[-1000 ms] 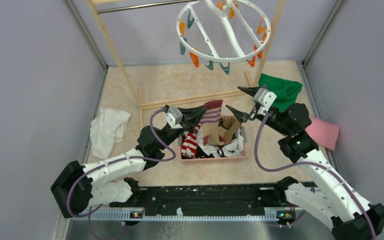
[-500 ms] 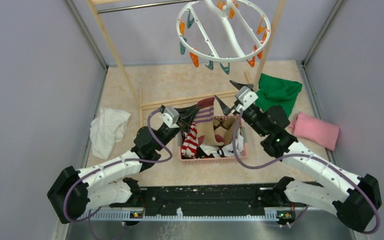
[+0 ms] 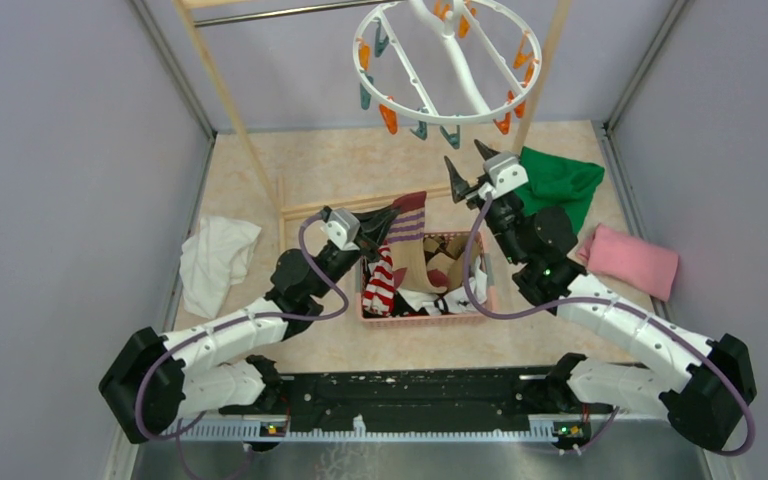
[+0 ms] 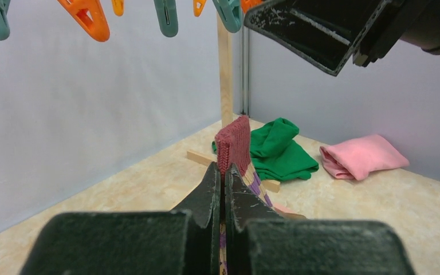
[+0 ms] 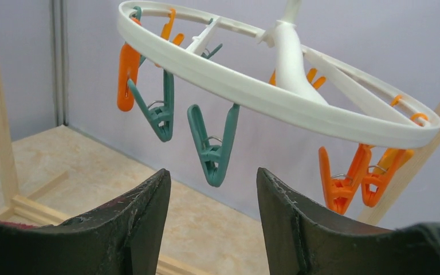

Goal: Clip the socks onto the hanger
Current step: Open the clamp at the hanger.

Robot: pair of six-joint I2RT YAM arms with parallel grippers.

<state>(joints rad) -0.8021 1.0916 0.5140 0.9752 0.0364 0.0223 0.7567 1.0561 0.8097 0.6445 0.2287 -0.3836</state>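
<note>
The white ring hanger (image 3: 460,122) hangs at the back, with orange and teal pegs along its rim. My left gripper (image 3: 397,215) is shut on the maroon cuff of a tan and purple striped sock (image 3: 415,235), holding it up over the pink basket (image 3: 425,318). In the left wrist view the cuff (image 4: 235,140) sticks up past the closed left gripper (image 4: 224,169). My right gripper (image 3: 465,155) is open just under the ring's near edge. In the right wrist view a teal peg (image 5: 212,149) hangs just above the gap of the right gripper (image 5: 213,175), untouched.
The basket holds more socks, among them a red-and-white striped one (image 3: 382,285). A green cloth (image 3: 560,180) and a pink cloth (image 3: 632,258) lie at the right, a white cloth (image 3: 215,260) at the left. The wooden rack frame (image 3: 225,90) carries the hanger.
My right gripper has risen and swung back, from beside the basket to just under the hanger's pegs, and its jaws have narrowed. The left gripper has barely moved with its sock.
</note>
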